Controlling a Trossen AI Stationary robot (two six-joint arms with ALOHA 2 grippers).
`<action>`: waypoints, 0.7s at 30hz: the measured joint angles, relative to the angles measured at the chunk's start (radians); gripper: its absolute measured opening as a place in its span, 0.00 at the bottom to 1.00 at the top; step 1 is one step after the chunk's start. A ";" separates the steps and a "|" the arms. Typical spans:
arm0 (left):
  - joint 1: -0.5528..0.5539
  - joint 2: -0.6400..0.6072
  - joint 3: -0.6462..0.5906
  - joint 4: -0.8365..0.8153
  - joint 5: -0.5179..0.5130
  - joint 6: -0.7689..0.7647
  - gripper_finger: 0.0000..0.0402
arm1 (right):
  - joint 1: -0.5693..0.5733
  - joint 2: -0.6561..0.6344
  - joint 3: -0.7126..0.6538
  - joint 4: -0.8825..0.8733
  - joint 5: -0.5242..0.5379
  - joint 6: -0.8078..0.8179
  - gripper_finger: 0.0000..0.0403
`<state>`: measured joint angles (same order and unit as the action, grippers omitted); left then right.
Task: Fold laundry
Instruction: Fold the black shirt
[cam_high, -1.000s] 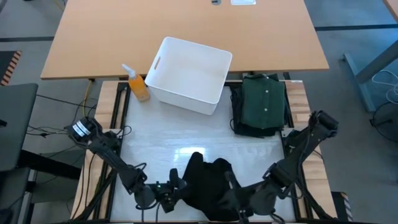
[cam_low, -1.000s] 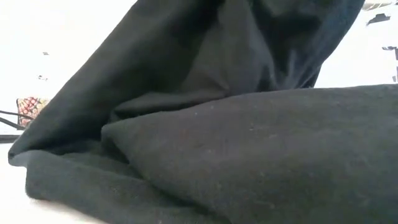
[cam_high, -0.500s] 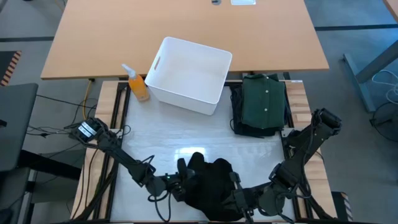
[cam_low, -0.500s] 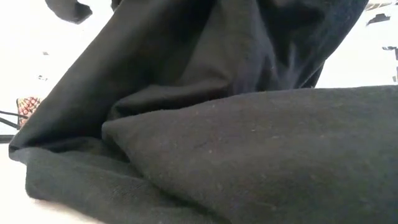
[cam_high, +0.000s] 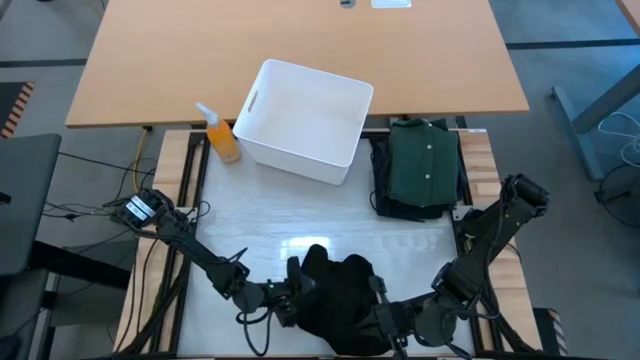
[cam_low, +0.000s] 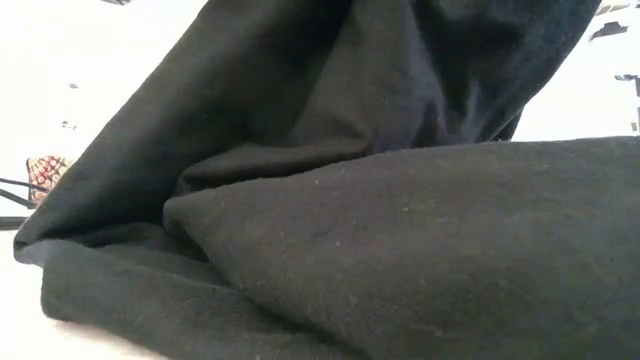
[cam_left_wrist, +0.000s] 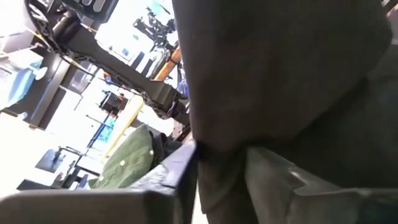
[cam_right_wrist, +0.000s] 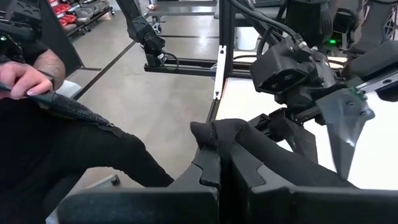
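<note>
A black garment (cam_high: 335, 298) lies bunched at the table's near edge, between my two grippers; in the low view it (cam_low: 400, 250) fills the picture, its lower folds on the table and an upper part drawn upward. My left gripper (cam_high: 293, 290) is at its left edge, shut on cloth (cam_left_wrist: 221, 180). My right gripper (cam_high: 377, 300) is at its right side, shut on a bunched bit of cloth (cam_right_wrist: 219, 158). A folded dark green buttoned shirt (cam_high: 425, 165) rests on a dark stack at the far right. My left gripper has black cloth (cam_left_wrist: 221, 165) between its two fingers (cam_left_wrist: 273, 177), coming level from the table's left. The cloth hangs from above and fills the gap; how many layers, I cannot tell. My right gripper pinches a bunched fold of the garment (cam_right_wrist: 217, 132) between its two fingers (cam_right_wrist: 205, 174). The fold sticks out past the fingertips. The fingers come from the table's right, slanting slightly down. The cloth runs back from the hold toward my left gripper.
A white plastic bin (cam_high: 305, 120) stands at the far middle, with an orange spray bottle (cam_high: 222, 135) to its left. Bare tabletop (cam_high: 300, 215) lies between bin and garment. In the right wrist view a person (cam_right_wrist: 37, 124) sits at the left, off the table.
My left gripper has moved toward the table's right, up to the black garment's left edge, and has stayed there for the last half second. The garment's main bulk has kept its place on the table.
</note>
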<state>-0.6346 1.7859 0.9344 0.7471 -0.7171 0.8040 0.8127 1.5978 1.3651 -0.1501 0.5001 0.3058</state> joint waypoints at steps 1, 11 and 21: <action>0.000 0.000 0.000 0.000 0.005 -0.005 0.24 | 0.000 0.000 0.000 0.000 0.000 0.000 0.07; -0.013 0.000 0.002 0.005 0.005 -0.035 0.00 | 0.004 0.000 0.000 0.007 -0.006 0.001 0.07; -0.093 -0.169 0.258 -0.504 -0.108 -0.097 0.00 | -0.032 -0.091 0.000 0.018 -0.007 0.018 0.26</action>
<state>-0.7279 1.6174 1.1929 0.2430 -0.8248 0.7073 0.7811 1.5069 1.3651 -0.1318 0.4934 0.3233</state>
